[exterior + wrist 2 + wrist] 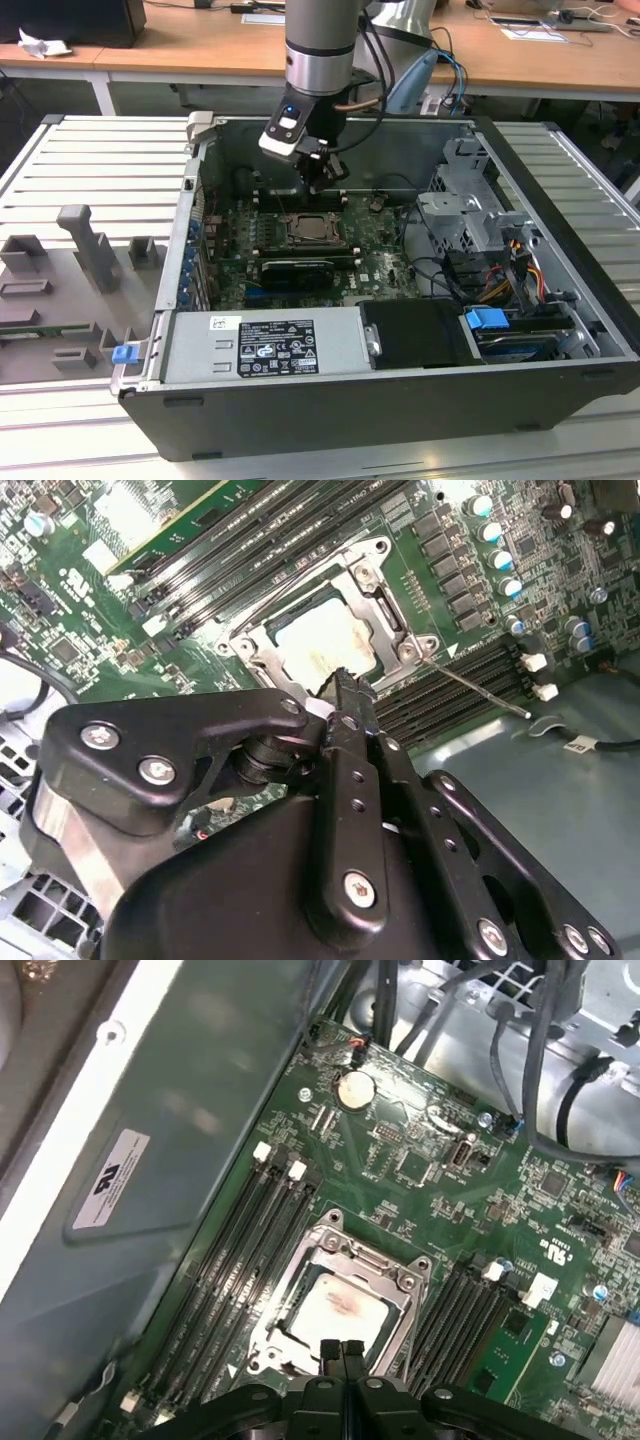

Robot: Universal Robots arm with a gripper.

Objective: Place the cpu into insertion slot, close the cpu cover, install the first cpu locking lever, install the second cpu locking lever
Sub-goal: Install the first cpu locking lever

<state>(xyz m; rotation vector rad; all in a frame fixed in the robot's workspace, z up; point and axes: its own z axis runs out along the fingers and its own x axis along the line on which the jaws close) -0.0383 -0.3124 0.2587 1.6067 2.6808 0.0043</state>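
The cpu (335,1310) lies flat in the insertion slot (317,230), its pale metal face showing through the window of the cpu cover (385,1272). The cover lies down over the chip (320,640) in both wrist views. A thin metal locking lever (478,687) juts out sideways from one corner of the socket, over the memory slots. My gripper (318,183) hangs just above the socket's edge inside the open computer case. Its fingers (340,1348) are shut together with nothing between them, the tip (345,680) close over the chip's rim.
Long black memory slots (245,1250) flank the socket on both sides. A power supply box (265,345) sits at the case's front, with a drive cage (470,215) and cables on the exterior view's right. A grey fixture tray (80,265) lies left of the case.
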